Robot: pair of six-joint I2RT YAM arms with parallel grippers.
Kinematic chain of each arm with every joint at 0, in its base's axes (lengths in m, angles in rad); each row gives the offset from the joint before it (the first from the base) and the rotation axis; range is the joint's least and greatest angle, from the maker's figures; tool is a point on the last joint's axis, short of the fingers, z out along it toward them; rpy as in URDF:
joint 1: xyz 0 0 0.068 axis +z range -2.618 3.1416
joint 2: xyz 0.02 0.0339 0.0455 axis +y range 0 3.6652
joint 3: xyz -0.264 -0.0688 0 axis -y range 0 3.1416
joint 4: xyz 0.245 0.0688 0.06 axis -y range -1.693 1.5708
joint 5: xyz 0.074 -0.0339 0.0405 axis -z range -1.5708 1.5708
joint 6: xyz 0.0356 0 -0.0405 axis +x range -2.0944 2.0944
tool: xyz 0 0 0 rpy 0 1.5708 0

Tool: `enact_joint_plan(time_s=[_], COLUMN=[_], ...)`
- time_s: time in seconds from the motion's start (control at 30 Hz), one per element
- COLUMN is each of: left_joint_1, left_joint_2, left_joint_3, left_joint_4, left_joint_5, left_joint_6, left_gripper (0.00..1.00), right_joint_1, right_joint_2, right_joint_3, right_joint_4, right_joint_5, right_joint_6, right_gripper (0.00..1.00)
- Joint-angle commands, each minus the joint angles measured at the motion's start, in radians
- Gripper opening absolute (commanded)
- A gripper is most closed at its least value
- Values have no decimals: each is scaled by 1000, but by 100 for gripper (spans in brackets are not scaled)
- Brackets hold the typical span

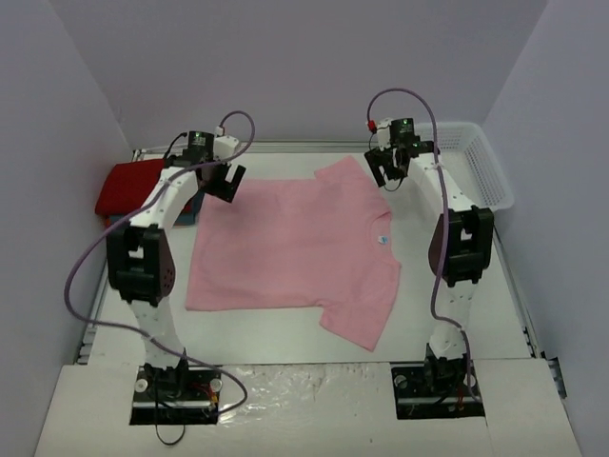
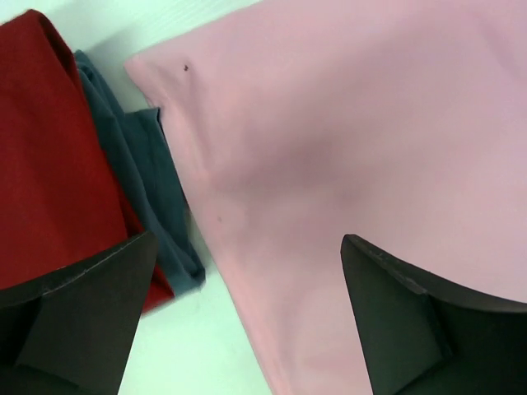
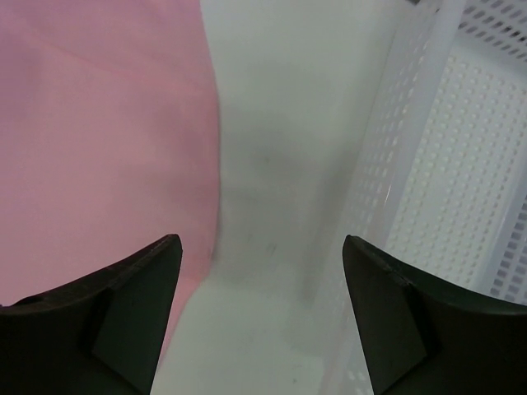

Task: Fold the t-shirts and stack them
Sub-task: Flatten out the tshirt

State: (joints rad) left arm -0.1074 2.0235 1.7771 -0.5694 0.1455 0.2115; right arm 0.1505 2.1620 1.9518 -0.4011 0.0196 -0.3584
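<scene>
A light pink t-shirt (image 1: 295, 249) lies spread flat across the middle of the table, sleeves out at the far right and near right. My left gripper (image 1: 226, 181) hangs open above its far left corner, holding nothing; in the left wrist view the pink t-shirt (image 2: 354, 156) fills the space between the fingers. Folded red (image 1: 124, 187) and teal-blue (image 2: 144, 185) t-shirts lie stacked at the far left, the red t-shirt (image 2: 49, 156) on top. My right gripper (image 1: 390, 169) is open and empty above the bare table just right of the pink t-shirt's far right sleeve (image 3: 99, 148).
A white plastic mesh basket (image 1: 481, 167) stands at the far right corner, close beside the right gripper; its wall (image 3: 395, 164) shows in the right wrist view. Bare table (image 3: 272, 123) lies between sleeve and basket. Grey walls enclose the table.
</scene>
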Motion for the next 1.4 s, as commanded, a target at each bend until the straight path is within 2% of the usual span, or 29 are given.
enact_joint_plan(time_s=[0.0, 0.17, 0.27, 0.3, 0.33, 0.4, 0.43, 0.47, 0.57, 0.8, 1.07, 1.37], left_joint_1=[-25, -34, -37, -37, -37, -37, -37, -37, -38, -44, -67, -69], left_joint_2=[-291, -468, -517, -523, -529, -528, -519, -514, -500, -459, -339, -289], left_joint_3=[-115, -284, -360, -373, -392, -407, -413, -415, -415, -430, -309, -282], left_joint_4=[59, 55, 48, 46, 46, 48, 46, 43, 17, 29, 16, 42], left_joint_5=[-49, -73, -64, -64, -61, -47, -41, -25, 5, 9, -38, -119], left_joint_6=[45, 52, 39, 34, 22, 16, 6, 2, -9, -17, -40, -12], left_gripper=[94, 94, 94, 94, 96, 99, 95, 90, 84, 85, 88, 90], right_joint_1=[15, 35, 38, 40, 40, 41, 43, 44, 49, 66, 81, 118], right_joint_2=[-215, -358, -387, -390, -389, -377, -370, -360, -343, -312, -59, 102], right_joint_3=[-114, -327, -387, -393, -398, -395, -392, -387, -376, -401, -161, -34], right_joint_4=[8, 7, 8, 7, 8, 8, 7, 5, -24, -33, -39, -62], right_joint_5=[-59, -105, -135, -138, -141, -150, -149, -152, -158, -178, -175, -199], right_joint_6=[22, 18, 15, 13, 13, 13, 15, 15, 7, -13, -16, -36], right_gripper=[75, 72, 64, 58, 43, 24, 8, 1, 0, 0, 0, 0])
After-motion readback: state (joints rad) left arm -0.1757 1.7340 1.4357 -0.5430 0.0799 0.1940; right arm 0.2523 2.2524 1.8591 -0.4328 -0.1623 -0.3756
